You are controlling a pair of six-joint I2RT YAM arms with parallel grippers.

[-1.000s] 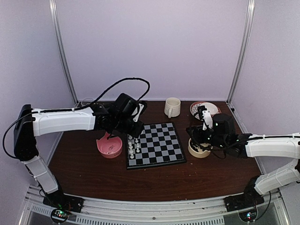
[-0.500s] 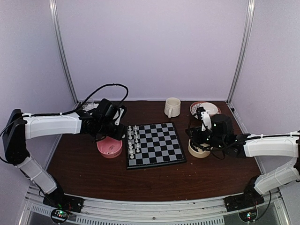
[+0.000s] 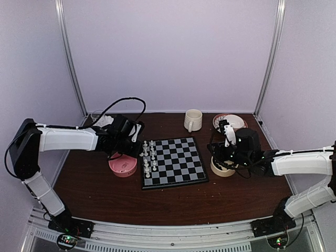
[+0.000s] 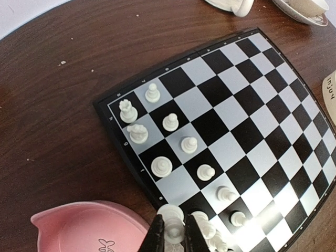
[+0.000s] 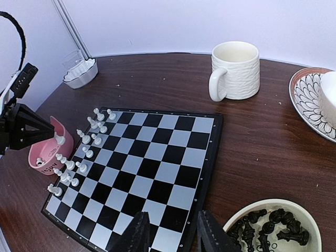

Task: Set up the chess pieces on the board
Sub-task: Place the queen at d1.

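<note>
The board (image 3: 176, 163) lies mid-table, with several white chess pieces (image 3: 148, 157) standing in its two left columns. My left gripper (image 4: 173, 227) is shut on one white piece (image 4: 172, 215). It hangs over the board's left rim (image 4: 134, 165), right beside the pink bowl (image 4: 79, 228). In the top view the left gripper (image 3: 133, 152) sits between bowl and board. My right gripper (image 5: 173, 231) is open and empty above the board's near right corner. Black chess pieces (image 5: 275, 223) lie in a cream bowl (image 5: 247, 210) just to its right.
A cream mug (image 3: 193, 120) and a patterned plate (image 3: 229, 122) stand behind the board. A small white dish (image 3: 102, 119) sits at the back left. The pink bowl (image 3: 122, 165) touches the board's left side, and the cream bowl (image 3: 223, 168) lies by its right side.
The left arm pulled back from over the board's left columns toward the pink bowl, then edged right again to the board's rim. The right arm stayed almost still.
</note>
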